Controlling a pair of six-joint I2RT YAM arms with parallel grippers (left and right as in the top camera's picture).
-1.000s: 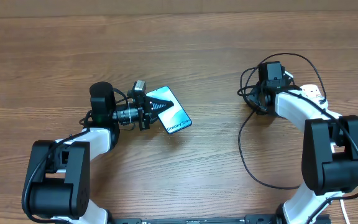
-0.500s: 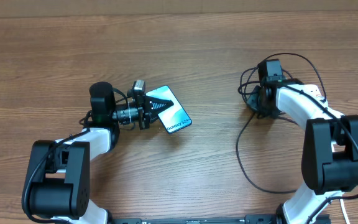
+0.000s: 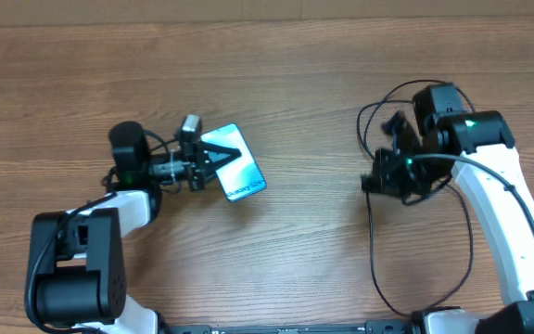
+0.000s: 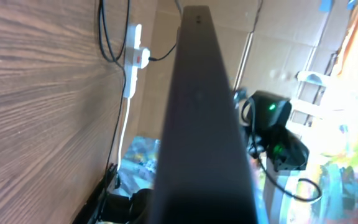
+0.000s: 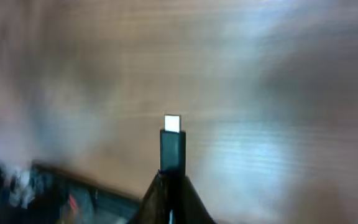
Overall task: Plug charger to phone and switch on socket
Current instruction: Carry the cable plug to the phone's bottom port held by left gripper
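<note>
My left gripper (image 3: 219,158) is shut on the phone (image 3: 239,176), which has a light-blue screen, and holds it tilted at the table's left centre. In the left wrist view the phone's dark edge (image 4: 197,124) fills the middle. My right gripper (image 3: 371,183) is shut on the charger's connector, whose black body and silver tip (image 5: 172,124) stick out above the fingers (image 5: 171,202). The thin black cable (image 3: 371,250) trails down and loops behind the arm. The white socket (image 4: 132,62) with a red switch shows only in the left wrist view. The right arm hides it overhead.
The wooden table (image 3: 304,83) spans the whole view. Cable loops (image 3: 406,90) lie behind the right arm. The right arm with a green light (image 4: 272,115) shows beyond the phone in the left wrist view.
My left gripper has moved left with the phone. My right gripper has come away from the back right, forward and toward the centre, with the connector in it.
</note>
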